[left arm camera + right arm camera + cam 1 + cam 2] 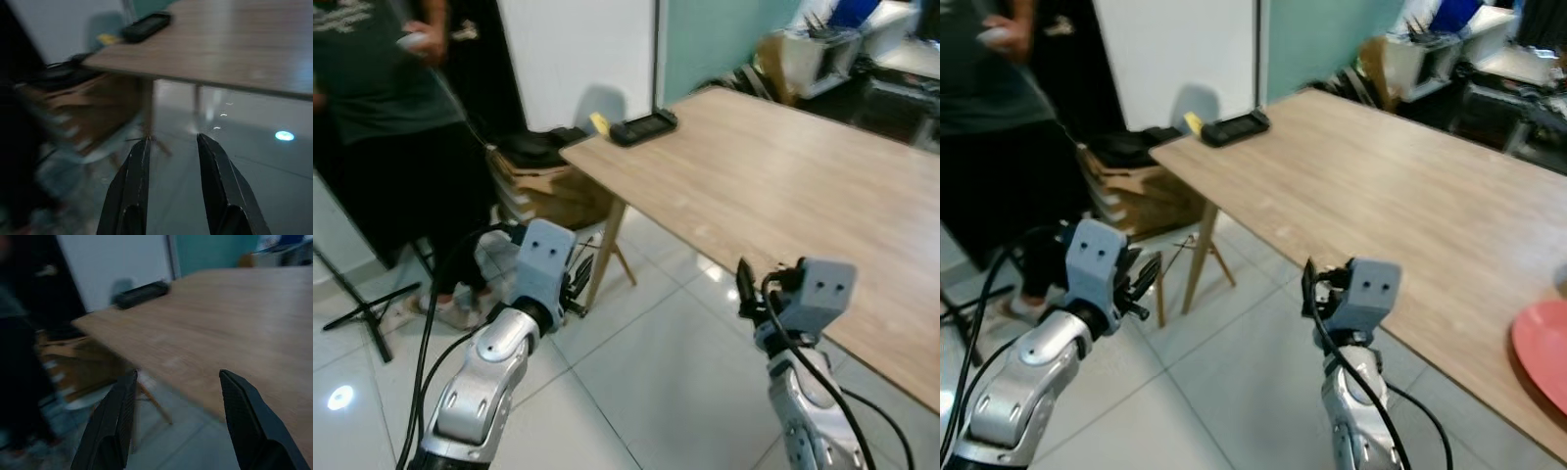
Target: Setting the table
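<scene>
Approach phase, by the look of it, nothing carried. Left gripper point(168, 147) raised at lower left of the head view, off the table, out over floor tiles point(636, 372); fingers parted narrowly, nothing between. Right gripper point(178, 382) lower centre, hard by the near table edge, fingers spread wide, empty, aimed across the top; probably readied for a pickup.

Wooden table point(773, 186) runs diagonally from upper centre to lower right, mostly bare. Red plate point(1542, 357) at far right edge of the right eye view, lying flat on the tabletop, cut off by the frame; likely the item to set, well apart from both grippers. Black device point(643, 125) on the far corner, upper centre, out of the way of any place setting. Chair point(558, 186) stacked with dark stuff beside that corner. Person point(382, 108) standing upper left, small white object in hand; wrist views blurred.

Judgement: needs a turn or step toward the plate side before any grasp.
</scene>
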